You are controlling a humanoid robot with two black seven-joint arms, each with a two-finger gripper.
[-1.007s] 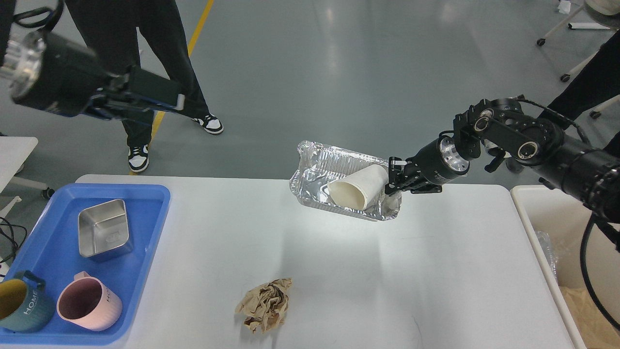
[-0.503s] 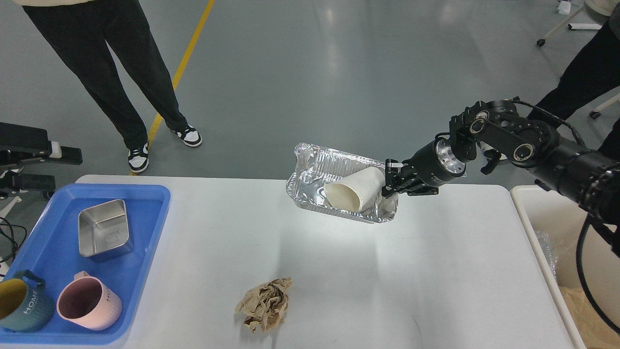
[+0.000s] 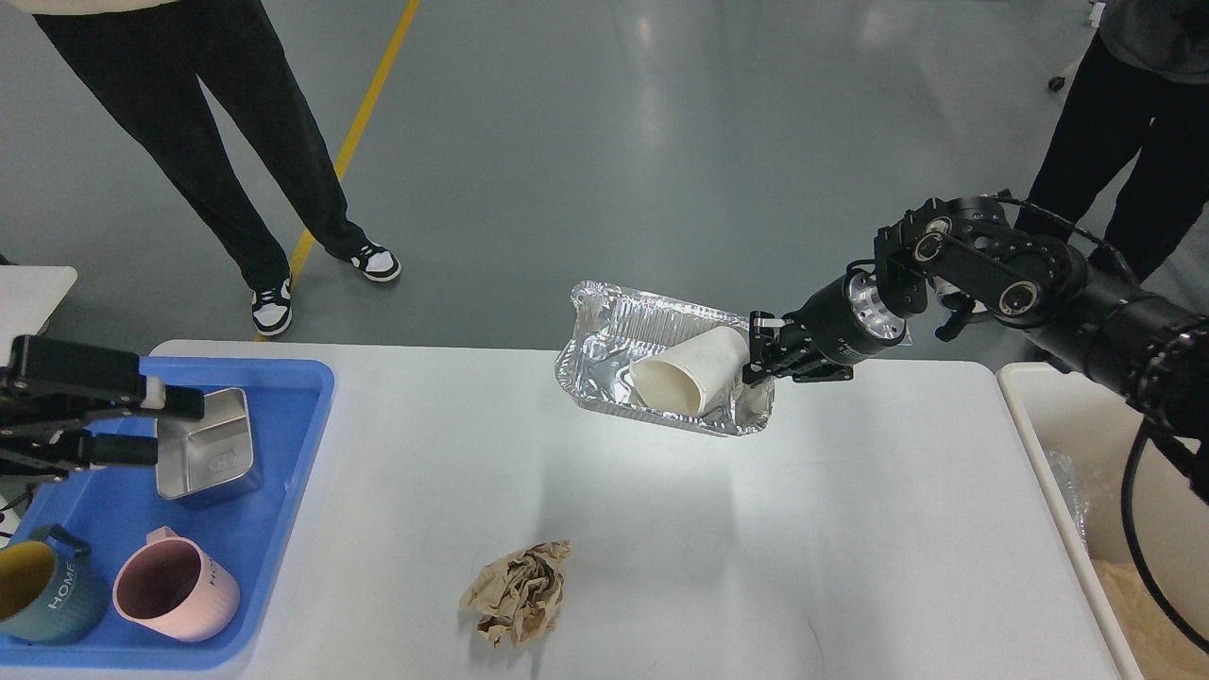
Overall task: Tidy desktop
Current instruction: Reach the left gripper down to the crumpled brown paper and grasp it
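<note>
The white desktop [image 3: 850, 529] fills the lower view. My right gripper [image 3: 758, 351] is shut on the right rim of a foil tray [image 3: 604, 364] and holds it tilted above the far middle of the desktop. A white paper cup [image 3: 688, 371] lies on its side in the tray. A crumpled brown paper ball [image 3: 518, 592] lies on the desktop near the front. My left gripper [image 3: 168, 425] is open, its two fingers apart, over the blue tray [image 3: 283, 491] beside a steel box [image 3: 206, 446].
The blue tray at the left also holds a pink mug [image 3: 175, 587] and a teal mug [image 3: 42, 595]. A cream bin [image 3: 1086, 453] stands at the desktop's right edge. People stand on the floor behind the table.
My left arm has swung down from high at the upper left to the blue tray. The foil tray and right gripper shifted slightly left. The people moved.
</note>
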